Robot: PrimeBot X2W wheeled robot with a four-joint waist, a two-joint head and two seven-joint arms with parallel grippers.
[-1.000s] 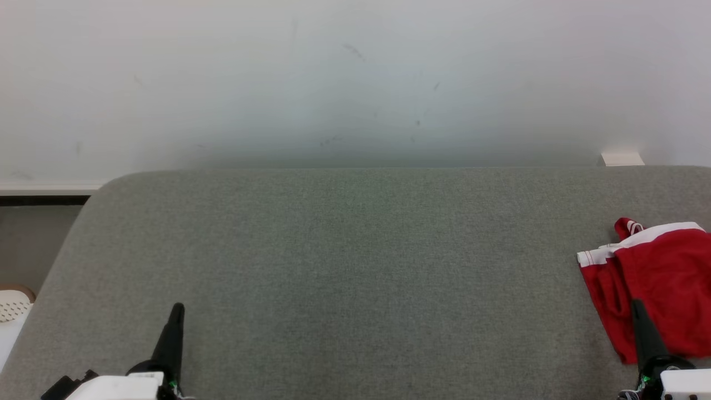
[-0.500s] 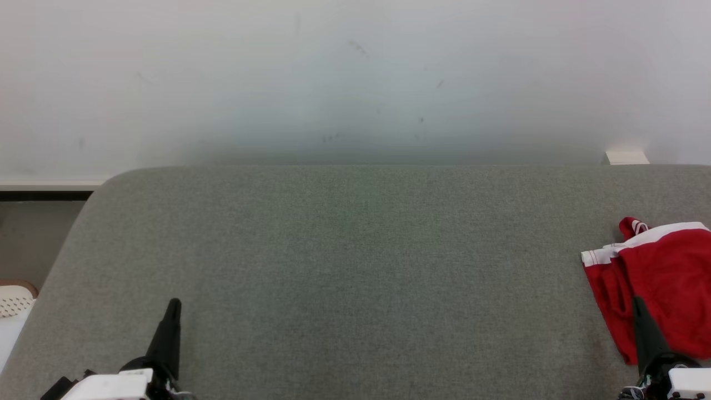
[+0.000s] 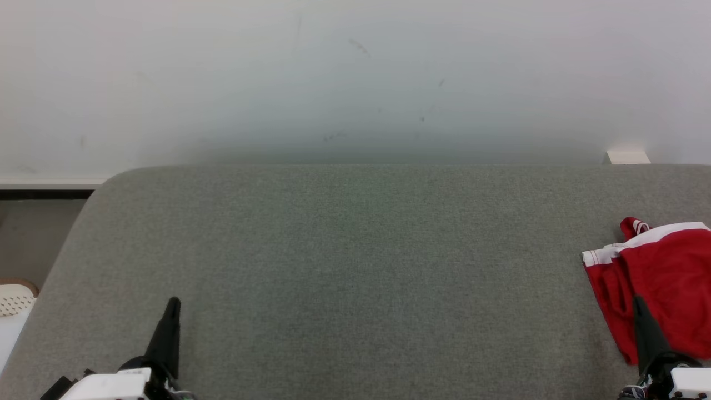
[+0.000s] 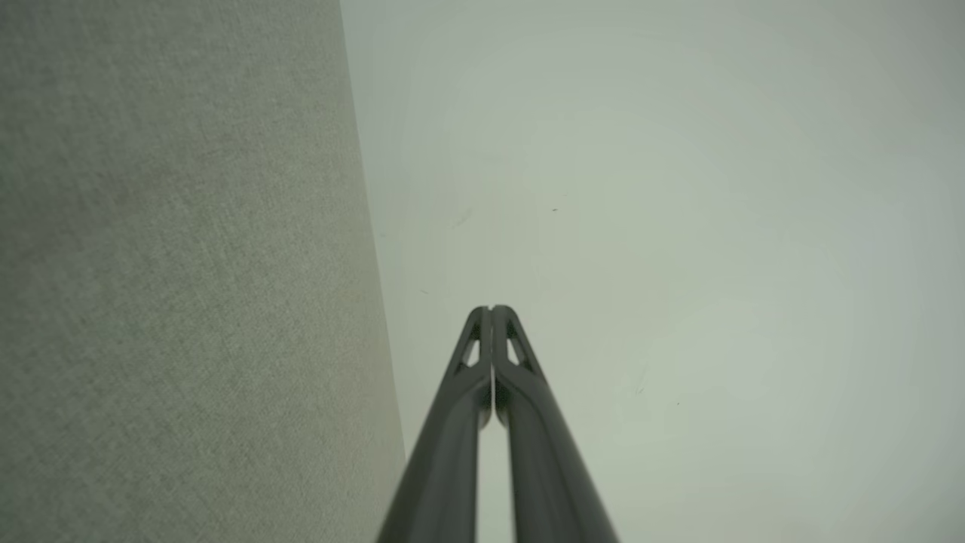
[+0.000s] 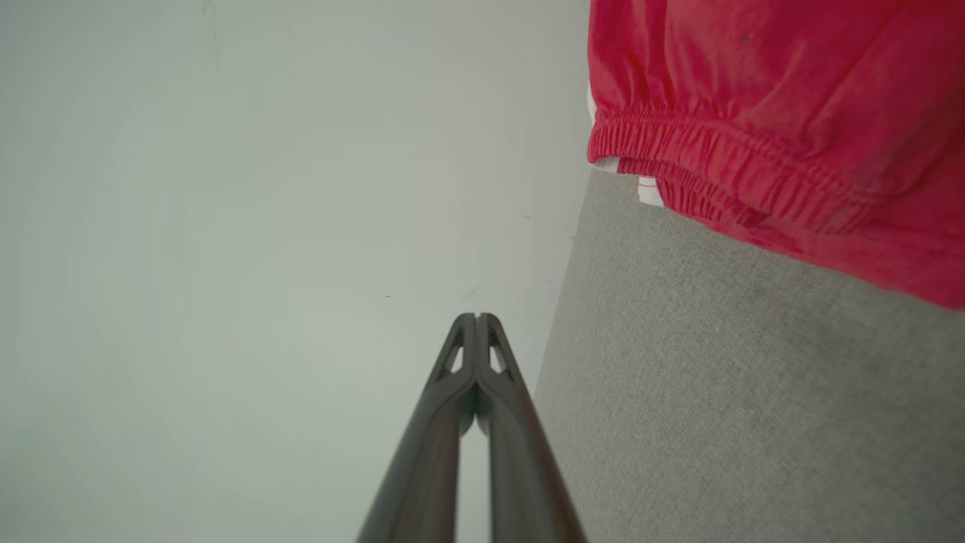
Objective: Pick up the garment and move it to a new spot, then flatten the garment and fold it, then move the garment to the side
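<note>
The garment (image 3: 661, 278) is a pair of red shorts with a white band, folded and lying at the right edge of the grey padded table (image 3: 355, 266). In the right wrist view its elastic waistband (image 5: 724, 158) shows at the upper right. My right gripper (image 3: 639, 303) is shut and empty, its tip in front of the garment's near left part in the head view. My left gripper (image 3: 173, 304) is shut and empty at the lower left, far from the garment. Both wrist views show the fingertips pressed together, the left gripper (image 4: 491, 309) and the right gripper (image 5: 476, 317) alike.
A pale wall (image 3: 355, 83) rises behind the table. A small white block (image 3: 627, 158) sits at the table's far right edge. At the far left, beside the table, stands a white perforated basket (image 3: 14, 303).
The head view has shifted a little. Both grippers keep the same height and stay shut. The garment lies as before.
</note>
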